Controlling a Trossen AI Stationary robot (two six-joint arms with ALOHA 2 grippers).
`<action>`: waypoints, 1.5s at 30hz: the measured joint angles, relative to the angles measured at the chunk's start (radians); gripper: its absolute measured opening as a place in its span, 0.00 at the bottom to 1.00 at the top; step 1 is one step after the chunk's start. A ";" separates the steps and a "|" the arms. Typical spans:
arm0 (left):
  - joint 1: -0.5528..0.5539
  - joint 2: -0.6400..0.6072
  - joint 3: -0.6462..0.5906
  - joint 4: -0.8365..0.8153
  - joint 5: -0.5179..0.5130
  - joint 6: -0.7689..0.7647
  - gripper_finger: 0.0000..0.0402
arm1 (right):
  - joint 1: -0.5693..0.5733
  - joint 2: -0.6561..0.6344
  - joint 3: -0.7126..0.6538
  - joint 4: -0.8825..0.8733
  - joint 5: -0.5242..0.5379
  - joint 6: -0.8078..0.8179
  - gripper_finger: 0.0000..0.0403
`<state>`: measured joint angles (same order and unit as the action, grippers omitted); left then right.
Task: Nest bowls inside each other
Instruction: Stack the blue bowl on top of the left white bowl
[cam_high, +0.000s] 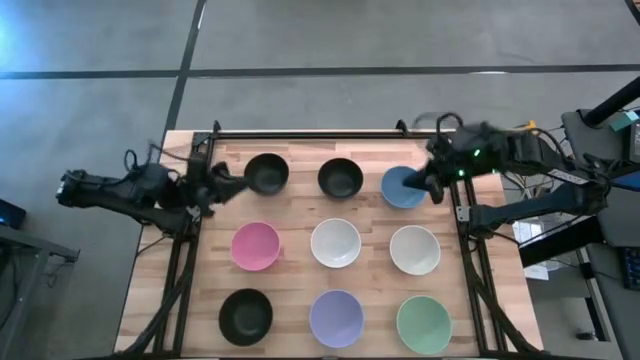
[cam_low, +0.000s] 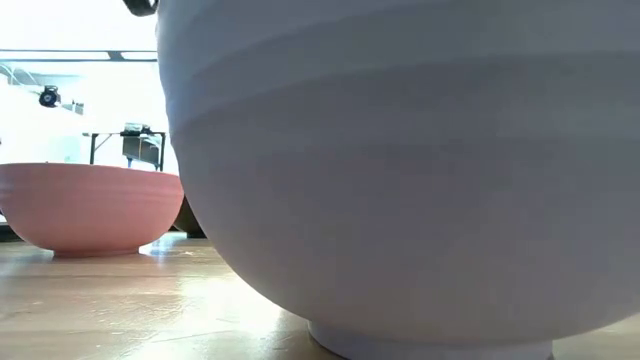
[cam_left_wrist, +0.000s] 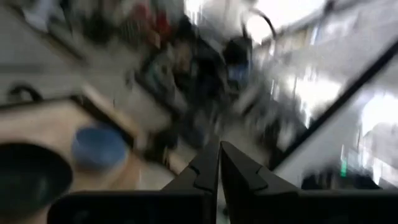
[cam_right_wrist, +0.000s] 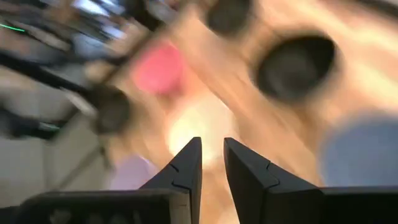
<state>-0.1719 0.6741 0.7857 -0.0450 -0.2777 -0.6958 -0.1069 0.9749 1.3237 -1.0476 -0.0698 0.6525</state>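
Nine bowls stand upright on their bases in three rows on the wooden table. The far row is black (cam_high: 266, 173), black (cam_high: 340, 178) and blue (cam_high: 403, 187). The middle row is pink (cam_high: 255, 246), white (cam_high: 335, 243) and white (cam_high: 414, 249). The near row is black (cam_high: 245, 316), lavender (cam_high: 336, 318) and green (cam_high: 424, 324). My left gripper (cam_high: 225, 185) hovers just left of the far-left black bowl, shut (cam_left_wrist: 219, 158). My right gripper (cam_high: 432, 186) hangs over the blue bowl's right rim, its fingers a narrow gap apart (cam_right_wrist: 212, 158) and holding nothing.
A black frame rail (cam_high: 330, 133) runs along the table's far edge, with arm mounts at the left and right sides. In the low view the lavender bowl (cam_low: 400, 170) fills most of the picture, with the pink bowl (cam_low: 90, 205) behind it. Cables and equipment (cam_high: 560, 215) sit right of the table.
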 joint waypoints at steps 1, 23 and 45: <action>0.000 0.045 0.056 -0.073 0.047 0.001 0.00 | 0.015 -0.008 -0.016 -0.045 0.008 0.021 0.16; -0.023 0.577 0.542 -1.114 0.225 0.047 0.00 | 0.352 0.038 -0.529 0.472 -0.059 -0.261 0.16; -0.026 0.528 0.534 -1.177 0.221 -0.004 0.00 | -0.099 0.241 -0.504 0.168 0.407 -0.394 0.16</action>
<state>-0.1974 1.2018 1.3193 -1.2221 -0.0563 -0.7002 -0.2060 1.2156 0.8196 -0.8797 0.3372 0.2583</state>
